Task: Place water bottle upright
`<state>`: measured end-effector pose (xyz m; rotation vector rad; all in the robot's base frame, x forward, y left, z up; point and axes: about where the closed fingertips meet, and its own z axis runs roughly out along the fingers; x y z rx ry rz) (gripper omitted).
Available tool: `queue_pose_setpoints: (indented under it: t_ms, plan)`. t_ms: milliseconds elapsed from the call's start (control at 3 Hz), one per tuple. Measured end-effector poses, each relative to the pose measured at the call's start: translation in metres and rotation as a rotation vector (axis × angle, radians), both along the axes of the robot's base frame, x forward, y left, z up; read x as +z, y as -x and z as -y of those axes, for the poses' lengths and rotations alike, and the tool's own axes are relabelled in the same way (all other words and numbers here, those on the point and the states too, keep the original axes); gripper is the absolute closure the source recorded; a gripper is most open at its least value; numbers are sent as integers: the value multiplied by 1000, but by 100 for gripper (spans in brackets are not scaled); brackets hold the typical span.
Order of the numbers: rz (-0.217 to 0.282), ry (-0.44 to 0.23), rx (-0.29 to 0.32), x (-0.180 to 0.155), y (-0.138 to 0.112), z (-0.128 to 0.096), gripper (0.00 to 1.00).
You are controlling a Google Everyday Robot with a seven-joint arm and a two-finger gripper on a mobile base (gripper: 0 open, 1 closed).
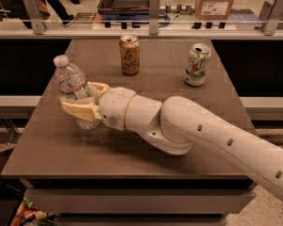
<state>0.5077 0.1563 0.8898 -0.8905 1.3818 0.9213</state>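
The water bottle point(71, 81) is a small clear ribbed bottle with a white cap and a white-blue label edged in orange-red. It stands tilted, cap leaning up and to the left, over the left part of the brown table point(146, 140). My gripper point(79, 102) is shut on the bottle's lower half, one tan finger point(78, 109) in front and the other behind. The bottle's base shows just below the fingers, at or near the table top. My white arm reaches in from the lower right.
A gold-brown can point(130, 54) stands upright at the table's back middle. A green-white can point(197, 64) stands upright at the back right. A railing with glass panels point(153, 13) runs behind the table. The table's left edge is close to the bottle.
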Motion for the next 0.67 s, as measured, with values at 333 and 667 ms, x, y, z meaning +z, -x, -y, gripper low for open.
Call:
queue_pose_setpoints:
  t_ms: [333, 667]
  plan:
    - [0, 0, 0, 1, 0, 0, 100]
    - [0, 0, 0, 1, 0, 0, 82]
